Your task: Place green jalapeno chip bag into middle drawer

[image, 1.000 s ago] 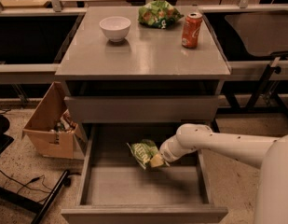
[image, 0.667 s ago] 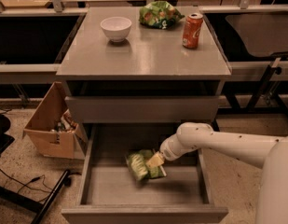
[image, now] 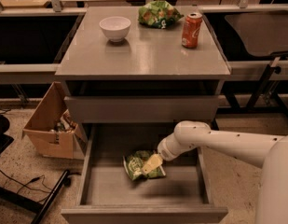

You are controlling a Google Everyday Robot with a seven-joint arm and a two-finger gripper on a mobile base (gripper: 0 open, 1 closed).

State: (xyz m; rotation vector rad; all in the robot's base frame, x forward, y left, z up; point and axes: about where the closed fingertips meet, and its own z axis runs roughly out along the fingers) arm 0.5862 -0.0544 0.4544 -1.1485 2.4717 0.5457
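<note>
- Against the frame one second back, the chip bag (image: 134,163) is lower and nearer the drawer's front. The gripper (image: 152,164) has risen a little and opened wider.
- The chip bag now sits inside the open drawer (image: 143,213), left of centre and apparently resting on the floor. It is well clear of both side walls.
- The gripper lies over the bag's right part, at the end of the white arm (image: 227,141) that reaches in from the right.
- Tool state: cannot tell whether the gripper is clamped on the bag or has let go.
- Risk: if the foil clings or is not fully released, withdrawal could drag the bag back out.
- Risk: a steep lift could bring the arm against the closed drawer front (image: 141,108) just above.
- Hidden: the bag's right edge is under the gripper, and actual contact with the floor is not confirmed.
- Hidden: the drawer's rear is in shadow, and the robot's body is cut off at the right edge.
</note>
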